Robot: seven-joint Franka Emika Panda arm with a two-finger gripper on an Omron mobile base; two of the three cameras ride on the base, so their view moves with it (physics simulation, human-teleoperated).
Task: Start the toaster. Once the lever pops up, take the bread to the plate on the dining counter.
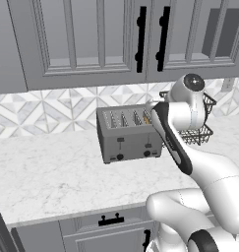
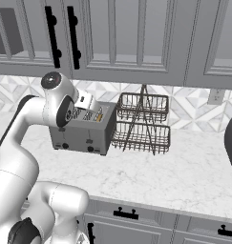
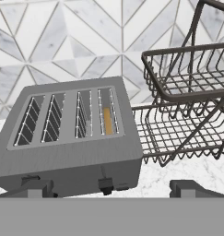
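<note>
1. Boxy matte-grey metal toaster (image 1: 129,133) sits on the white marble-look worktop (image 1: 52,172) against the patterned tile backsplash (image 1: 42,108).
2. Tan-brown bread slice (image 3: 107,120) stands in the toaster's rightmost slot.
3. Dark wire two-tier rack (image 2: 142,123) stands just beside the toaster, on its right.
4. Gripper (image 3: 111,188) hovers above the toaster's front, jaws spread wide, released, grasping nothing.
5. A dark lever (image 3: 105,185) shows on the toaster front below the bread.
</note>
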